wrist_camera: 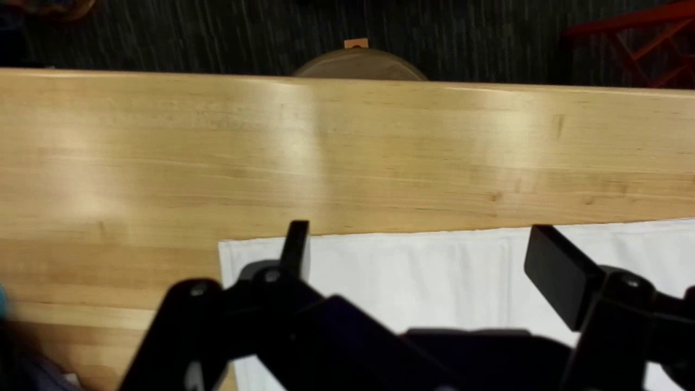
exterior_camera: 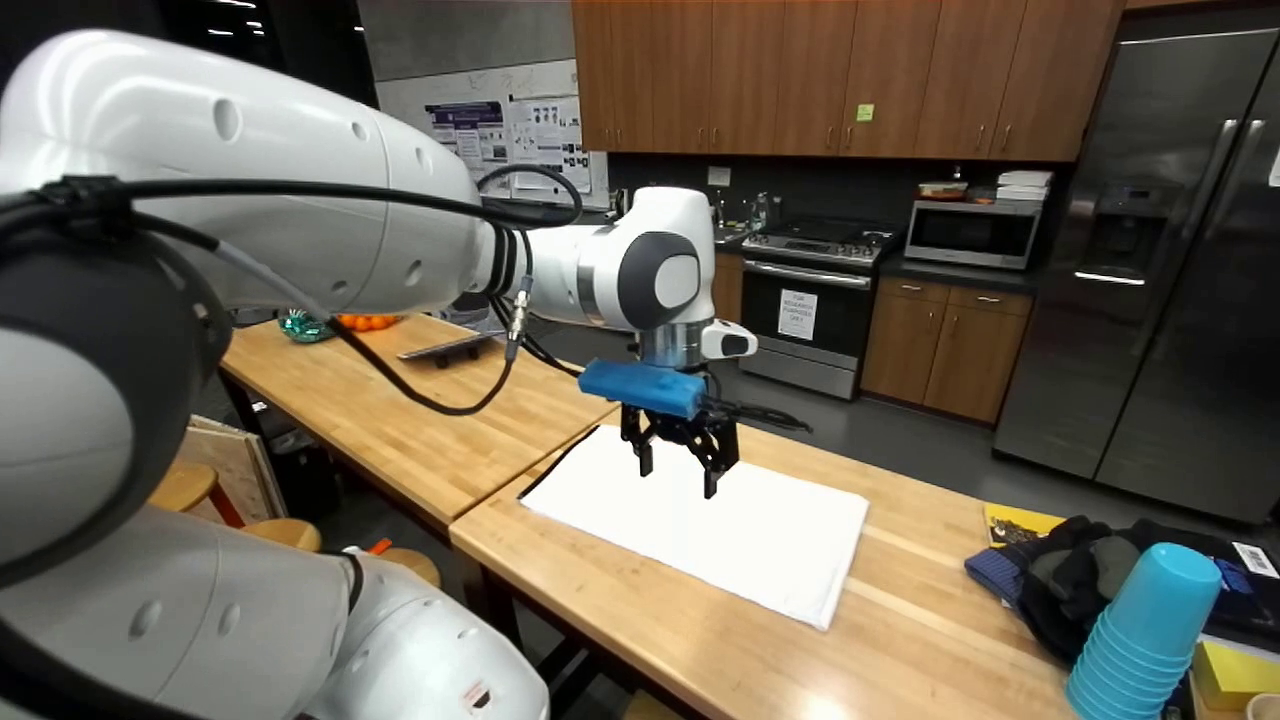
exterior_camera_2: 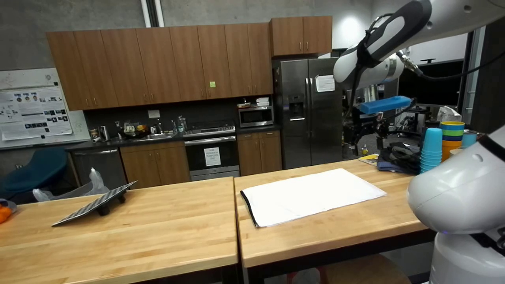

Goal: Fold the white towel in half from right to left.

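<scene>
The white towel (exterior_camera: 770, 545) lies flat and spread out on the wooden table in both exterior views (exterior_camera_2: 311, 195). A dark strip (exterior_camera_2: 249, 208) runs along one short edge of it. In the wrist view one long edge and a corner of the towel (wrist_camera: 423, 277) show, with faint creases; the rest is cut off or behind the gripper. My gripper (exterior_camera: 678, 482), black with a blue block on top, is open and empty, its fingers pointing down above the towel. It hangs clear of the table in an exterior view (exterior_camera_2: 367, 149). In the wrist view its fingers (wrist_camera: 418, 239) stand wide apart.
Stacked blue cups (exterior_camera: 1140, 640), dark clothing (exterior_camera: 1080, 570) and a yellow packet (exterior_camera: 1018, 523) stand at one end of the wooden table (exterior_camera_2: 315, 232). A second table (exterior_camera_2: 158, 232) adjoins the other end and bears a tilted panel (exterior_camera_2: 94, 205). A stool (wrist_camera: 361, 65) stands by the table edge.
</scene>
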`<control>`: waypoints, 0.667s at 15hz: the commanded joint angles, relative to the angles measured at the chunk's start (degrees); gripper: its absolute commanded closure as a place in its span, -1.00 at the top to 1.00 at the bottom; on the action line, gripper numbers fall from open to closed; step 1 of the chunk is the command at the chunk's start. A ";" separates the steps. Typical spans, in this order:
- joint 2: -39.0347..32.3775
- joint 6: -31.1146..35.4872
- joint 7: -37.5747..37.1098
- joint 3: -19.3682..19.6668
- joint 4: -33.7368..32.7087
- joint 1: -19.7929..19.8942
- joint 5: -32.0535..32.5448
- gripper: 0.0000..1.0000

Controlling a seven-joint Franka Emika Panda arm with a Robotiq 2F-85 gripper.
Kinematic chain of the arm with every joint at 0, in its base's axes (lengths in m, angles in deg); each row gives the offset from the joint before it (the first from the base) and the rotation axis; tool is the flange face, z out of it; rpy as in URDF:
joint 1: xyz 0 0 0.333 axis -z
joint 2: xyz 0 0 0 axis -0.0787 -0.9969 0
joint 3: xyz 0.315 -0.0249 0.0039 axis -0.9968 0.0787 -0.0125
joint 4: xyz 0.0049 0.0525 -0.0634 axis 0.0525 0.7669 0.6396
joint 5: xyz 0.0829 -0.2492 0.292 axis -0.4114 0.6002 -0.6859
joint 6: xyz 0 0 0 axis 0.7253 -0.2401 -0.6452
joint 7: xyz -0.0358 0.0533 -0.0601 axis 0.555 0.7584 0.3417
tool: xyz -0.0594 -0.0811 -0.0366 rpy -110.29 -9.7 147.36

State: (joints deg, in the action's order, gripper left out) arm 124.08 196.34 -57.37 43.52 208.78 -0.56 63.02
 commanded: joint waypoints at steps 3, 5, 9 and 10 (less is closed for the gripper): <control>0.75 5.17 4.18 3.56 2.29 5.00 7.94 1.00; -0.90 7.50 7.08 5.24 2.01 5.55 9.88 1.00; -5.32 11.10 13.09 8.00 0.65 6.12 13.28 1.00; -6.76 12.12 15.00 8.92 0.17 6.07 13.51 1.00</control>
State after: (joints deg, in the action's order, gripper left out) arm 121.74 205.81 -47.39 50.35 210.89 5.08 75.11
